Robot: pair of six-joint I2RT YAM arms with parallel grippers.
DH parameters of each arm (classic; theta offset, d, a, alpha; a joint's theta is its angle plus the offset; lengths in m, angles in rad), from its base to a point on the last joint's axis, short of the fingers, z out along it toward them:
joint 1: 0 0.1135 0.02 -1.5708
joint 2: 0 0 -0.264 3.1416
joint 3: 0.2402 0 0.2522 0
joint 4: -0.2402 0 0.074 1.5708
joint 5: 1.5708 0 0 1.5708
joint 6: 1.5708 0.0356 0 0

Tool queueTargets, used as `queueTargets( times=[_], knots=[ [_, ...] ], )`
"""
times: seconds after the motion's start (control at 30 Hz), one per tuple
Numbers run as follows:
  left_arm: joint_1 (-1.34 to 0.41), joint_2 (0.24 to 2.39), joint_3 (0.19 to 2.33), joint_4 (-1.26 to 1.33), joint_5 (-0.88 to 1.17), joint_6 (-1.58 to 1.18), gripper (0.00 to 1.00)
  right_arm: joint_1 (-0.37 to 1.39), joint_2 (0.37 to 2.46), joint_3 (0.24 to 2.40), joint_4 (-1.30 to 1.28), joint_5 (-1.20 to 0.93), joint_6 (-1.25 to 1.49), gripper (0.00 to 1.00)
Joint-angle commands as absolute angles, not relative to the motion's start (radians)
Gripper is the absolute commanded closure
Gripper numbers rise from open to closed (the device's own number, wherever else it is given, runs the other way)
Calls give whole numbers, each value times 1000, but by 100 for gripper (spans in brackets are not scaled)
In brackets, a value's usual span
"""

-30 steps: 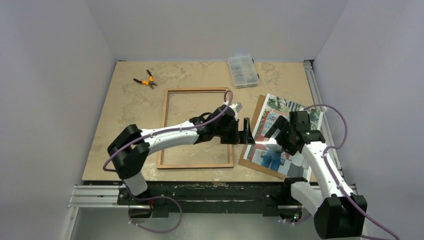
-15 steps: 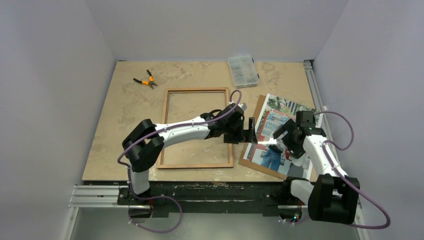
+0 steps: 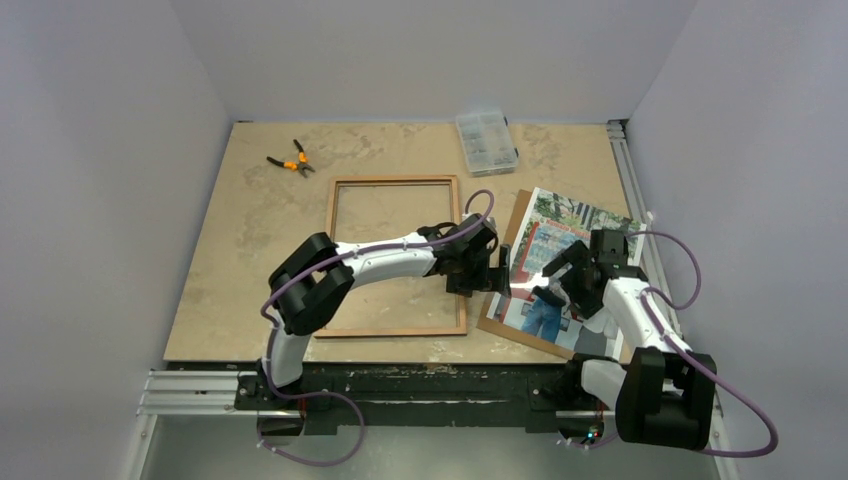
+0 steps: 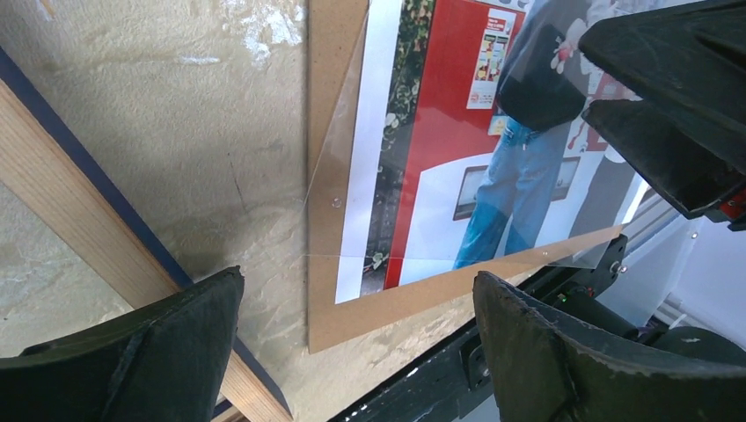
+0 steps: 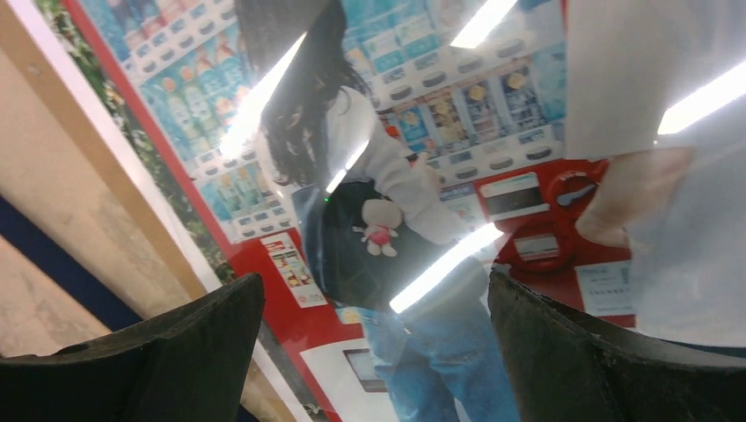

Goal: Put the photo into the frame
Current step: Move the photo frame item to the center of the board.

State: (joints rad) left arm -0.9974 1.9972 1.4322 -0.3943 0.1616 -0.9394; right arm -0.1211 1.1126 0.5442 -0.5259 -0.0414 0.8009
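Most of the view is mottled beige tabletop [image 3: 260, 230]. Next largest, the thin-railed rectangular picture frame [image 3: 393, 181] lies flat, light wood face up with a dark blue edge showing. Its right rail is just behind and left of the left pincer [image 4: 356, 281]. That pincer is spread wide and empty, over the bare strip between the frame and a plain brown rectangular board [image 4: 334, 61] that starts just ahead of its fingers. On the board, picture side up, lies the large glossy paper print [image 3: 578, 222] of two people and red-and-white vending machines. It sits directly beneath the right pincer [image 5: 374, 286] and just right of the left one. The right pincer is likewise spread wide and empty, close above the figure in blue jeans; whether it touches the paper I cannot tell. What looks like a clear sheet [image 4: 327, 229] lies askew over the print, one corner reaching toward the left pincer.

I'd expect the print to be feather-light, limp and slick, and quick to crease. Flat on the board it gives no edge to pinch. The corner nearest the left pincer looks the best hold, once slid past the board's edge so a finger gets underneath. Smallest, far beyond both pincers, are a clear plastic parts box [image 3: 486, 142] and orange-handled pliers [image 3: 291, 160].
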Motion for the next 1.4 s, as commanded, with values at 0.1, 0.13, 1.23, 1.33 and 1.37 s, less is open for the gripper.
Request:
queueTargets(
  times=[0.1,0.13,1.23,1.33,1.37],
  knots=[
    [-1002,2037,1477,-388,152,-947,2,-123,1180,439,-447,-176,844,3],
    [-1002,2044,1479,-380,154,-950,2,-124,1182,439,-448,-179,844,3],
    [-966,1953,1310,-17,368,-1039,46,-123,1201,443,-439,-225,826,3],
    [-965,1972,1308,44,396,-1053,50,-124,1200,441,-434,-231,825,3],
    [-965,1977,1303,57,402,-1062,53,-124,1201,441,-434,-234,825,3]
  ],
)
